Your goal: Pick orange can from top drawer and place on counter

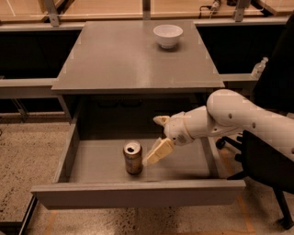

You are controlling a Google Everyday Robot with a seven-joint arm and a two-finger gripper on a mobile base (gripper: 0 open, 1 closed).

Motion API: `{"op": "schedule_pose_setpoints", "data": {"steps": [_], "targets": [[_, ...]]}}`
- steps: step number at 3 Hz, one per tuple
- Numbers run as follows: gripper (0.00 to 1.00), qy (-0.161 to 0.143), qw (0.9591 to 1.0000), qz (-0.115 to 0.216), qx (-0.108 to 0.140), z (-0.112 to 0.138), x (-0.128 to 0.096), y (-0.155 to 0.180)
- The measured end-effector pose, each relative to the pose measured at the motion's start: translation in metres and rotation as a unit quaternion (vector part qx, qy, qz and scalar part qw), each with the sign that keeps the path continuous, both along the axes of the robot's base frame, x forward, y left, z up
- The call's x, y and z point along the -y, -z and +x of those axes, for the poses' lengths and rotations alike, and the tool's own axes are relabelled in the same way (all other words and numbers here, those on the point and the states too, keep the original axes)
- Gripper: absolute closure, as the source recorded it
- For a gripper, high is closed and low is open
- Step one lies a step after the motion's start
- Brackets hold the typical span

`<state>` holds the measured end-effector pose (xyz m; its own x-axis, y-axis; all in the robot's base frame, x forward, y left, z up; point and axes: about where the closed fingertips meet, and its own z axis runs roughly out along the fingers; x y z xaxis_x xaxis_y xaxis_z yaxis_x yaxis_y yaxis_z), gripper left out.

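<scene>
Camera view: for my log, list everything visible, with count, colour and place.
orange can: one, orange-brown with a silver top, upright on the drawer floor, centre-left
top drawer: one, grey, pulled open below the counter
counter: one, grey, above the drawer
white bowl: one, white, on the counter's far right part
wooden surface: one, light, along the top edge
bottle: one, clear, apparently, right of the counter
floor: speckled, left and below
arm: one, white, reaching in from the right
gripper: one, cream fingers, open, inside the drawer just right of the can; contact unclear
</scene>
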<state>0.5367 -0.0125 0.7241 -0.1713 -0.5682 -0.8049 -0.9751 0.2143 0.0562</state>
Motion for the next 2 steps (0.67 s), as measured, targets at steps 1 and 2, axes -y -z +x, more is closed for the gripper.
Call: {"op": "schedule_pose_setpoints", "data": {"steps": [1, 2], "targets": [[0.00, -0.017, 0.9997, 0.019, -0.008, 0.001, -0.025, 0.016], [0.00, -0.023, 0.9991, 0.033, -0.012, 0.001, -0.056, 0.036]]}}
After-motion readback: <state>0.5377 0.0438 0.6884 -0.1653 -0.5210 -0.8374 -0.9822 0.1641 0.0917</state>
